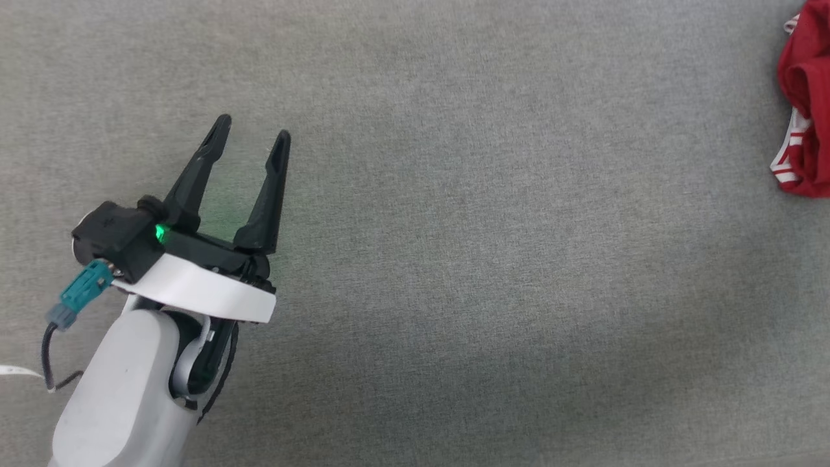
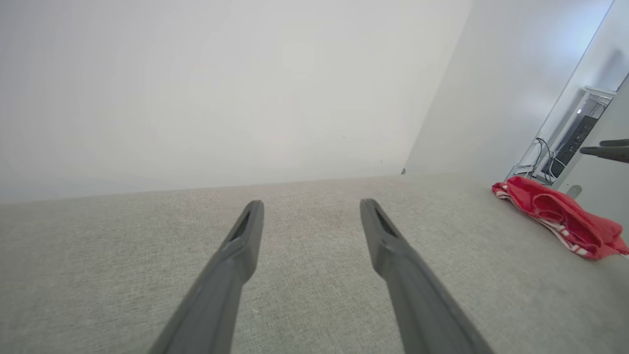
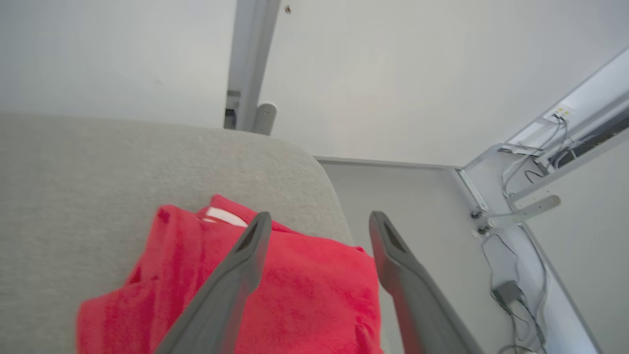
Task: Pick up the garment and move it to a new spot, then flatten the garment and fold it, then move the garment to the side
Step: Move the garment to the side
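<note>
The left gripper (image 1: 253, 128) hovers over the grey surface (image 1: 493, 272), fingers wide, holding nothing. The garment (image 1: 809, 91) lies bunched at the far right corner, below the right gripper (image 3: 320, 216), fingers also wide. So close to the edge, it may slide off if a finger snags it.

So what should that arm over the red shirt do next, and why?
Probably lower the right gripper to the shirt and grip it. Its fingers stand open with nothing pinched, and the garment lies bunched on the grey table near its rounded corner, so the cloth still has to be picked up and moved to a new spot.
</note>
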Available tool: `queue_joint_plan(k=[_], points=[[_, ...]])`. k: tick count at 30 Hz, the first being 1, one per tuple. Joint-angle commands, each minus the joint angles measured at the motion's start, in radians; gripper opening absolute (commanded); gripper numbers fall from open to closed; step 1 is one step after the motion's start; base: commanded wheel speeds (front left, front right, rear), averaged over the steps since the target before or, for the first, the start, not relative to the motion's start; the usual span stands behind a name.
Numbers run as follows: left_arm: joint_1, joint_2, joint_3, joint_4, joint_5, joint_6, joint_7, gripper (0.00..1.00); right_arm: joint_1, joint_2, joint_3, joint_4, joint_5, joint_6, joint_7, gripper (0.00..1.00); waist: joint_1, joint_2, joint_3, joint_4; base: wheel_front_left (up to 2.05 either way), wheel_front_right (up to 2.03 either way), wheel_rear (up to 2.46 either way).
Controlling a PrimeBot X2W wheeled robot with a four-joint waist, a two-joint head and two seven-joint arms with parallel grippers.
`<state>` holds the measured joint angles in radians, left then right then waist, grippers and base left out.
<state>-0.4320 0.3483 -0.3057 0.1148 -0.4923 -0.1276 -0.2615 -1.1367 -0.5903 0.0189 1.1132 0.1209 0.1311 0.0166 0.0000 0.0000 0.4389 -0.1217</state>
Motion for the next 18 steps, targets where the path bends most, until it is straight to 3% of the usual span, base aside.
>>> queue_joint_plan(k=[1, 12, 18], points=[[0.015, -0.002, 0.007, -0.002, -0.006, -0.003, -0.005, 1.00, 0.011, 0.015, 0.003, -0.005, 0.010, -0.001, -0.013, 1.00, 0.0000, 0.0000, -0.014, 0.006, 0.00, 0.00, 0.00], [0.072, -0.016, 0.089, 0.021, -0.020, -0.003, -0.005, 1.00, 0.118, 0.116, 0.107, -0.098, 0.139, -0.001, -0.128, 1.00, 0.0000, 0.0000, -0.101, 0.039, 0.00, 0.00, 0.00], [0.114, -0.027, 0.152, 0.014, 0.026, -0.003, -0.005, 1.00, 0.205, 0.148, 0.172, -0.163, 0.213, -0.001, -0.188, 1.00, 0.0000, 0.0000, -0.148, 0.057, 0.00, 0.00, 0.00]])
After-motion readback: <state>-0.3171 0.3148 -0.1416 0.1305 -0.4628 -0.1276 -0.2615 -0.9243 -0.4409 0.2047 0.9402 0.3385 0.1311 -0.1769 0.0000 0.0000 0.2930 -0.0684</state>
